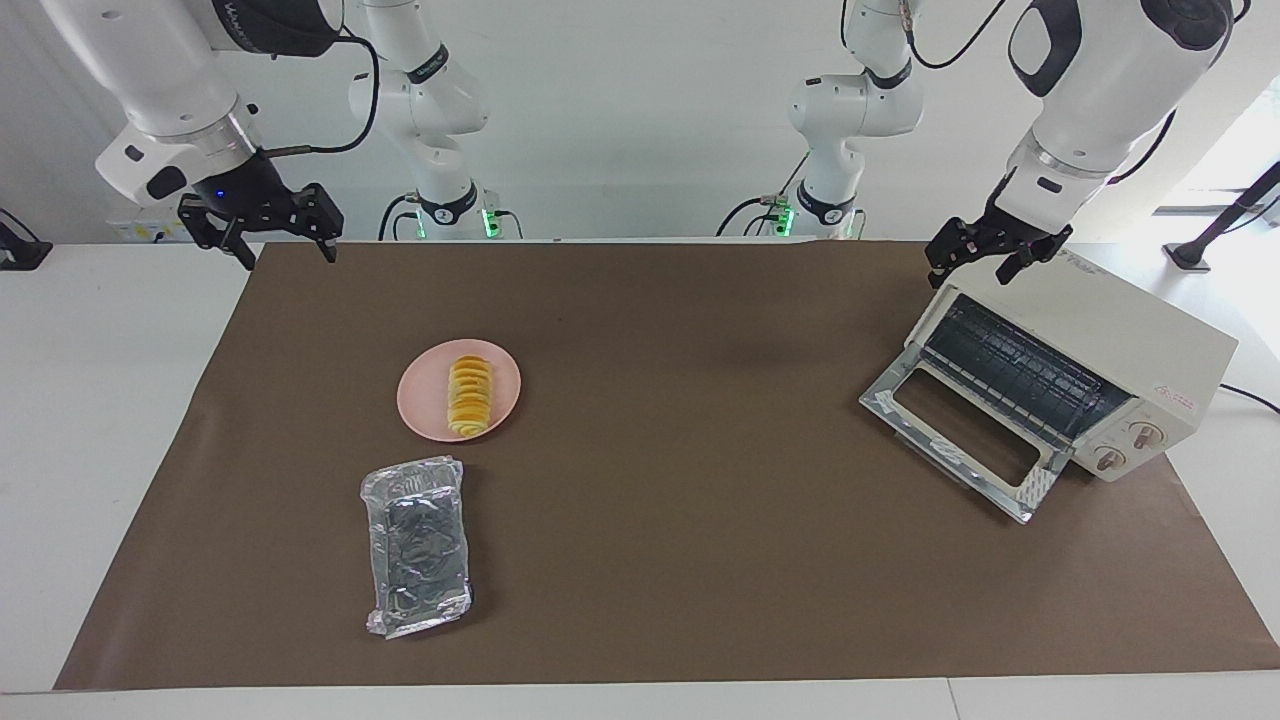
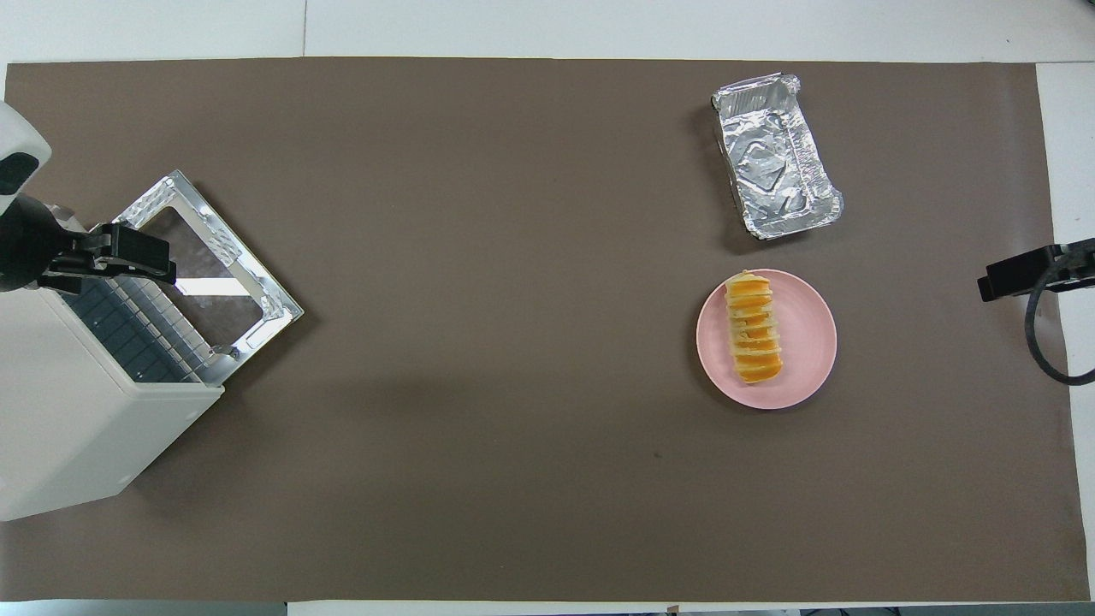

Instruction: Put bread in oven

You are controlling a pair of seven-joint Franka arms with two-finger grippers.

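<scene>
The bread [image 1: 470, 397] [image 2: 753, 338], a ridged yellow-orange loaf, lies on a round pink plate [image 1: 425, 400] [image 2: 808, 342] toward the right arm's end of the table. The cream-white oven [image 1: 1130, 350] [image 2: 77, 419] stands at the left arm's end. Its glass door [image 1: 950, 430] [image 2: 205, 265] is dropped open and the dark wire rack [image 1: 1020, 370] shows inside. My left gripper [image 1: 970, 272] [image 2: 158, 261] hangs open over the oven's top edge, holding nothing. My right gripper [image 1: 288, 250] [image 2: 997, 284] is open and empty, up in the air over the mat's edge, well apart from the plate.
A crinkled silver foil tray [image 1: 418, 545] [image 2: 774, 154] lies farther from the robots than the plate, close beside it. A brown mat [image 1: 680, 500] [image 2: 479, 342] covers the table, with a wide bare stretch between the plate and the oven.
</scene>
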